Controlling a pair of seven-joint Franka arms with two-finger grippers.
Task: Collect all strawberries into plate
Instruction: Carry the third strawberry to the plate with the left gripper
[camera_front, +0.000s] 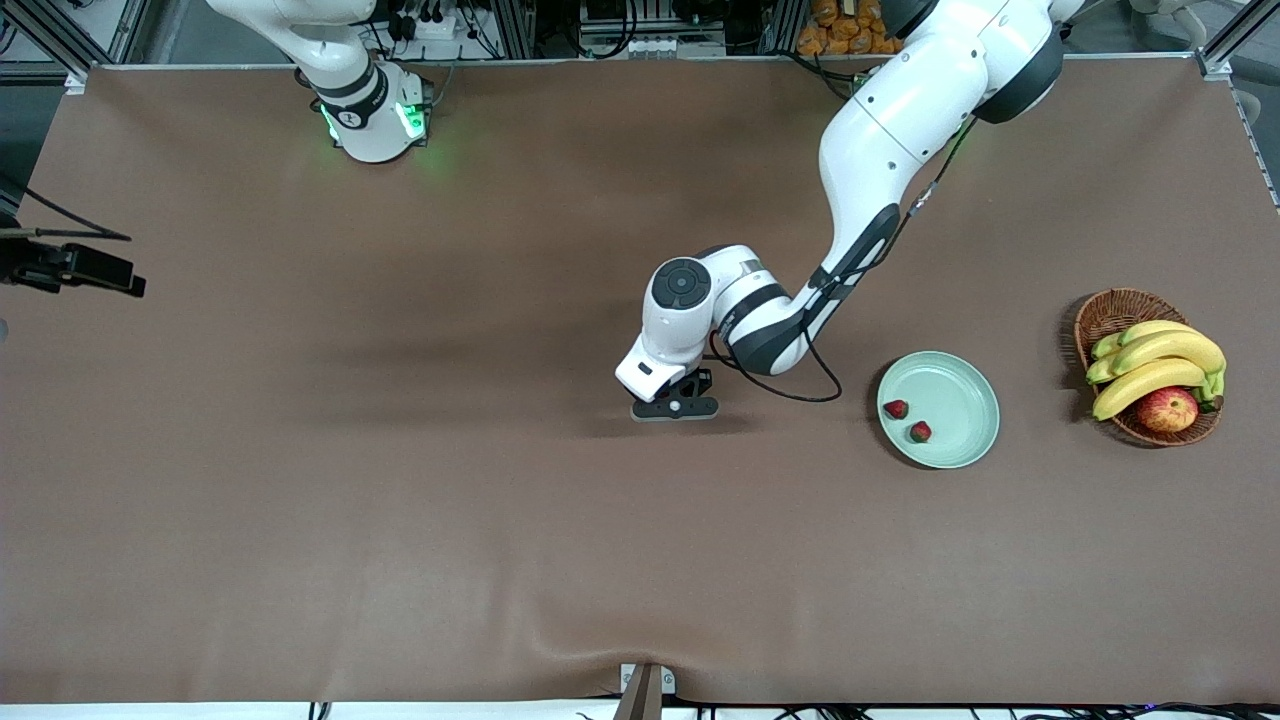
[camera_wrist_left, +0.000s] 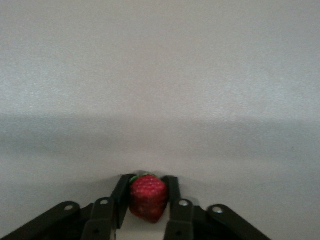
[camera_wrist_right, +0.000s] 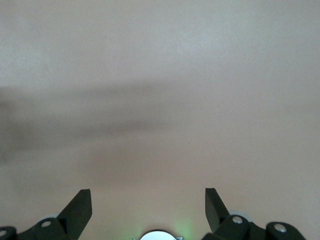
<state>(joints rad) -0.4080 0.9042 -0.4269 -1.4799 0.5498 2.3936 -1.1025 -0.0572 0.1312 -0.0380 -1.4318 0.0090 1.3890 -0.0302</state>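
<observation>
The left gripper (camera_front: 676, 407), low over the table (camera_front: 400, 520) toward the right arm's end from the plate (camera_front: 962, 438), has its jaws pinching a strawberry (camera_wrist_left: 148, 198), which only the left wrist view shows. Two strawberries (camera_front: 896, 409) (camera_front: 920, 432) lie in the plate. A basket (camera_front: 1112, 312) of bananas (camera_front: 1150, 362) and an apple (camera_front: 1167, 409) stands beside the plate. The right gripper (camera_wrist_right: 148, 202) waits, jaws spread, shown in its wrist view and at the front view's left edge.

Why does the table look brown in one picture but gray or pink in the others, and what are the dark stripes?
Front view: the table looks brown under even light. Left wrist view: it turns washed-out gray, while the strawberry in the left hand stays sharp. Right wrist view: it goes pinkish, the stripes are soft blurry shadows, and a green glow shows by the open right hand.
</observation>
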